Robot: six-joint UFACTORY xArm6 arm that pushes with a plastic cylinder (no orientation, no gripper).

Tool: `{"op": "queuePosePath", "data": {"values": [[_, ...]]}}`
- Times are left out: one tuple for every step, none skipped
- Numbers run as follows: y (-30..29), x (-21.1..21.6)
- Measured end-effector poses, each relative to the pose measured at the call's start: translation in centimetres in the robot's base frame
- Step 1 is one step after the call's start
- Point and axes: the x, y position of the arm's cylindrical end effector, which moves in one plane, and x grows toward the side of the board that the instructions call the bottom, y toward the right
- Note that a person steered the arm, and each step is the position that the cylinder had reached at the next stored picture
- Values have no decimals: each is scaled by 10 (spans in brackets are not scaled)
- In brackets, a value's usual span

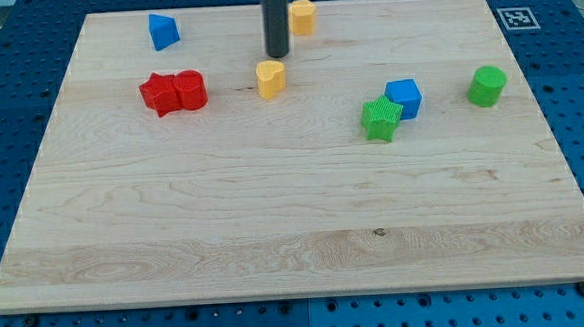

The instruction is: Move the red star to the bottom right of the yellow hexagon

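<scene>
The red star (157, 93) lies at the view's upper left, touching a red cylinder (190, 90) on its right. The yellow hexagon (302, 16) sits near the view's top edge, right of centre. A yellow heart-shaped block (271, 78) lies below and left of it. My tip (278, 55) is at the end of the dark rod, between the yellow hexagon and the yellow heart, just above the heart. It is well to the right of the red star and touches no block.
A blue triangular block (163, 31) lies at the upper left. A green star (381, 118) touches a blue cube (404, 98) at the right of centre. A green cylinder (486, 85) stands further right. The wooden board (296, 233) rests on a blue perforated table.
</scene>
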Motion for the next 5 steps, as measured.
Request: {"op": "queuePosePath", "data": {"values": [[-1, 0], [-29, 1], [-65, 1], [-98, 5], [-137, 30]]}}
